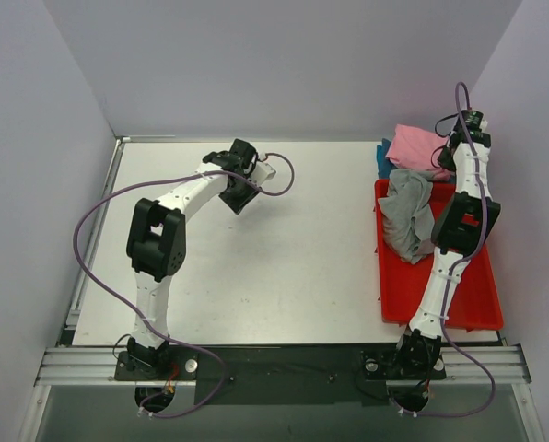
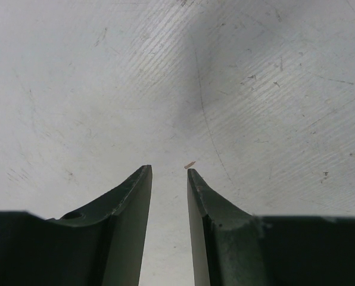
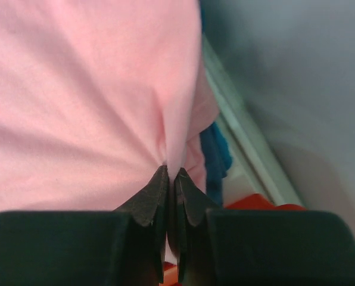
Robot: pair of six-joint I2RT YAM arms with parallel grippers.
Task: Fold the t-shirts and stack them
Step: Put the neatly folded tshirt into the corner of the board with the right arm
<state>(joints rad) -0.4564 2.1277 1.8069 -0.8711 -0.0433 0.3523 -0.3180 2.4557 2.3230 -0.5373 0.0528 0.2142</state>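
The pink t-shirt (image 1: 416, 145) lies bunched at the far end of the red bin, and it fills the left half of the right wrist view (image 3: 88, 89). My right gripper (image 3: 171, 171) is shut on a fold of the pink t-shirt; in the top view it sits at the far right (image 1: 454, 147). The teal-blue t-shirt (image 1: 383, 157) peeks out beside the pink one, and shows in the right wrist view (image 3: 216, 155). The grey t-shirt (image 1: 409, 214) lies crumpled in the bin. My left gripper (image 2: 168, 170) is open and empty over bare table, at the far middle left in the top view (image 1: 240, 193).
The red plastic bin (image 1: 459, 295) stands along the table's right side, with the right arm reaching over it. The white table (image 1: 293, 267) is walled on three sides. A small speck (image 2: 190, 164) lies on the table by the left fingertips.
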